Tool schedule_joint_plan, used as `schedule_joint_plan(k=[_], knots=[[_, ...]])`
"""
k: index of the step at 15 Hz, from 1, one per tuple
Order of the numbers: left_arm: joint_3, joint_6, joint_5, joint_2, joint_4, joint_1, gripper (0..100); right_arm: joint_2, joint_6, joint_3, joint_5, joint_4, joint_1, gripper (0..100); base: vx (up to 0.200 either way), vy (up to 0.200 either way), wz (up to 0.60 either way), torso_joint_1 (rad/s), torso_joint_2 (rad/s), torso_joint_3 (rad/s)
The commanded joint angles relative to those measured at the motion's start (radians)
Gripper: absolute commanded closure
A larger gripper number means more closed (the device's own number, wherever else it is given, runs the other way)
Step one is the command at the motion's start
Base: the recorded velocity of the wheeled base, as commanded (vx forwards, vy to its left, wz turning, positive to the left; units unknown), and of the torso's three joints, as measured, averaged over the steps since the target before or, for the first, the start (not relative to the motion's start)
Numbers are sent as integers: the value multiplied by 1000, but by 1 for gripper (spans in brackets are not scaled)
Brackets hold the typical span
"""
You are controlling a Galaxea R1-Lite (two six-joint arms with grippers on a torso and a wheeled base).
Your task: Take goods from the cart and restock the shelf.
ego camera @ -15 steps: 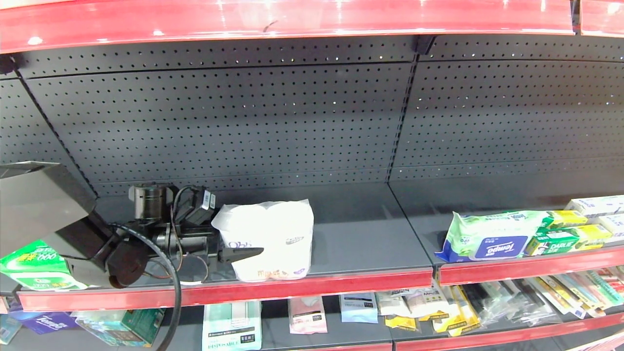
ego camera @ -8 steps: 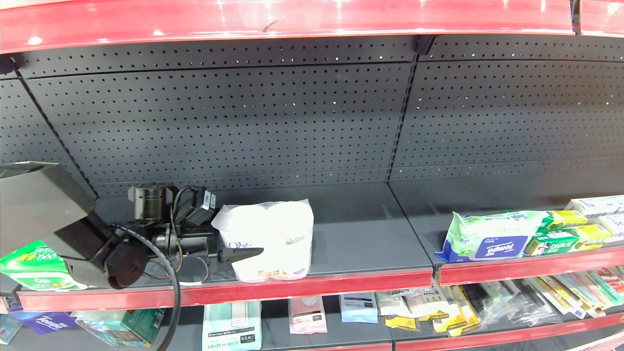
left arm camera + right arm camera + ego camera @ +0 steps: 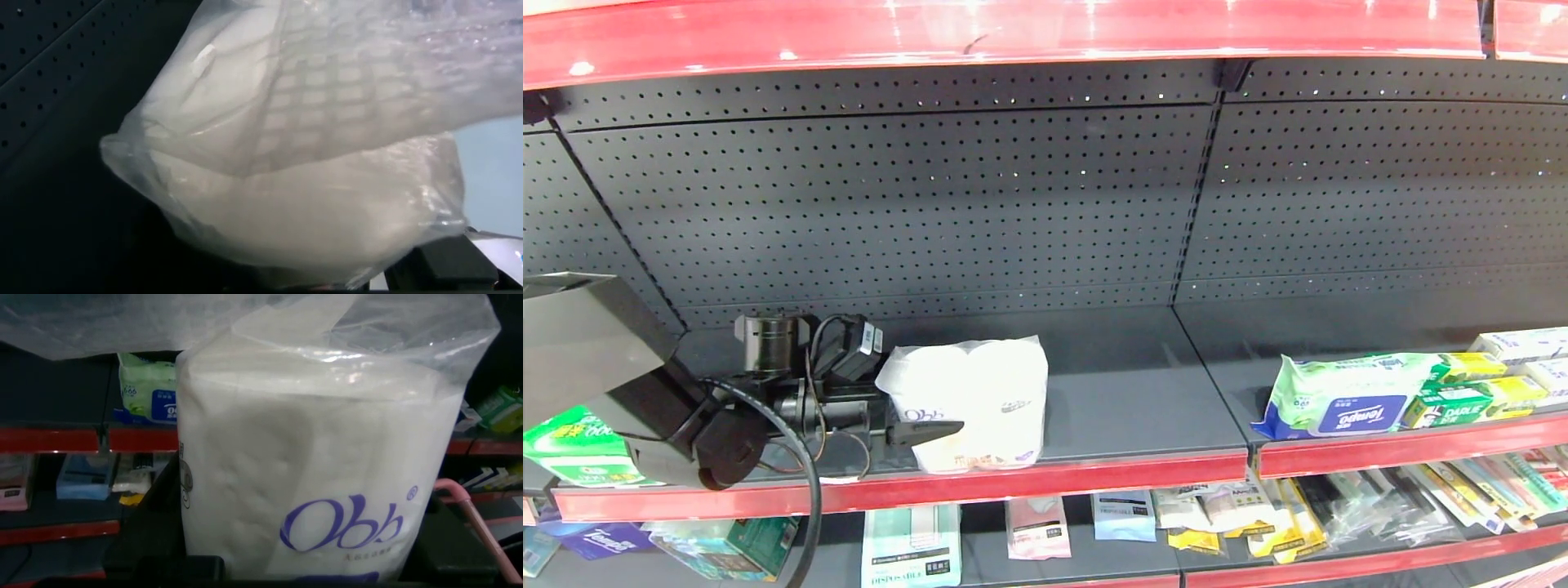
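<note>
Shelf (image 3: 1127, 392), middle tier.
- Far left: a green packet (image 3: 568, 445) is partly hidden by the arm.
- Left of centre: a toilet-roll pack (image 3: 980, 392) is set upright at the near edge and is being let go by the left gripper (image 3: 947, 412).
- Right: a wipes packet (image 3: 1347, 400) is laid flat, with toothpaste boxes (image 3: 1474, 392) touching it.
- A second pack (image 3: 310, 457) is gripped by the right gripper (image 3: 306, 567), with shelves seen behind it.

Counting the packs
One roll pack (image 3: 968, 404) on the left and a second roll pack (image 3: 310, 474) near make two; one wipes pack (image 3: 1343, 400) right; one green pack (image 3: 568, 445) far left.
</note>
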Motion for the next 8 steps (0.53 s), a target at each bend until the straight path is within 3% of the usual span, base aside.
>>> schedule_joint_plan(k=[1,4,8], knots=[[1,-3,2,2,-2,0,0,-2,-1,0,0,0,0,100,0,0,0,0,0,0],[4,-3,2,-12,-2,0,0,-4,-1,0,0,0,0,100,0,0,0,0,0,0],[6,-62,2,-104,0,0,0,-5,-2,-4,0,0,0,100,0,0,0,0,0,0]])
